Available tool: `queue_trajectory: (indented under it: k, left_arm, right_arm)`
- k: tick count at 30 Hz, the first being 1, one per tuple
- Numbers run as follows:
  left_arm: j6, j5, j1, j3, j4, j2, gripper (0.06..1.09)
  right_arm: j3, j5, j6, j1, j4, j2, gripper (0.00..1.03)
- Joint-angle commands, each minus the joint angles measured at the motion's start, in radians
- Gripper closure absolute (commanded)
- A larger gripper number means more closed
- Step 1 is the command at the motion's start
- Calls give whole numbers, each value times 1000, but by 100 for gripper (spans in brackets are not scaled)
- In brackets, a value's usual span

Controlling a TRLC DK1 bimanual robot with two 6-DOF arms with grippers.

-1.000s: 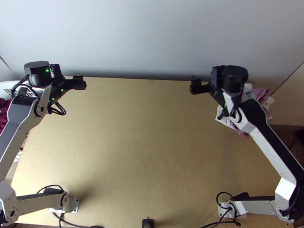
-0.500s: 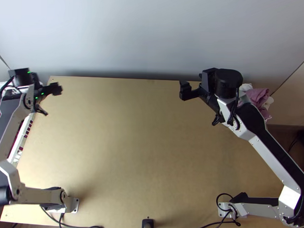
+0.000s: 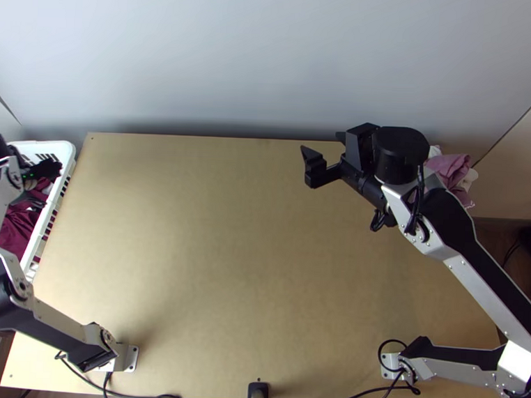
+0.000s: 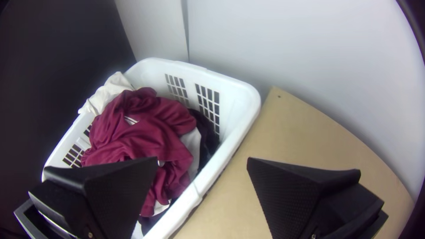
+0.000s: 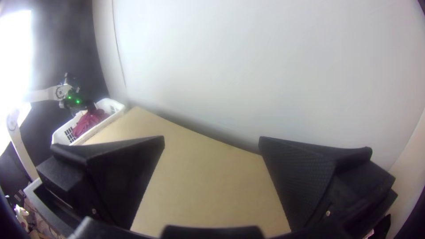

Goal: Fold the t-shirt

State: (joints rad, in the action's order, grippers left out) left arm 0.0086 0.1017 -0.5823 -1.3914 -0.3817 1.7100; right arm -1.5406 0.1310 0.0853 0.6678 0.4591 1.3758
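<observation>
The open left gripper (image 4: 202,160) has swung over to the basket (image 4: 239,106), probably to fetch the maroon garment (image 4: 141,132) for folding. The right gripper (image 5: 212,138) hangs open too.

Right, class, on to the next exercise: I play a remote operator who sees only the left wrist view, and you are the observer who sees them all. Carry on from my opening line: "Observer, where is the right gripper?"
Observer: The right gripper is over the table, right of its middle and towards the far edge.
Operator: Understood. My view has a basket beside the table. Which side is that?
Observer: It stands along the table's left side, as the top view shows it.
Operator: And is there any cloth on the other side?
Observer: Yes, pinkish cloth near the table's far right corner, partly hidden by the right arm.
</observation>
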Motion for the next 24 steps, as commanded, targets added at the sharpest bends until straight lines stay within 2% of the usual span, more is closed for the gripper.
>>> queue_trajectory:
  k: [1, 8, 11, 17, 21, 24]
  left_arm:
    - [-2, 10, -106, -90, 10, 131, 11]
    - [19, 66, -140, -170, 27, 264, 11]
    - [31, 99, -154, -222, 27, 330, 11]
    - [59, 113, -175, -294, 50, 445, 11]
    - [108, 194, -174, -370, 95, 565, 11]
    - [108, 205, -180, -457, 81, 649, 11]
  right_arm:
    - [-24, 1, 4, 41, 46, -18, 4]
    - [-13, -1, 14, 41, 47, -18, 4]
    - [-30, -2, 47, 65, 41, -18, 4]
    - [-29, 1, 27, 150, 33, -3, 4]
    - [-32, -1, 27, 170, 33, -1, 4]
    - [-36, -1, 27, 174, 44, -1, 4]
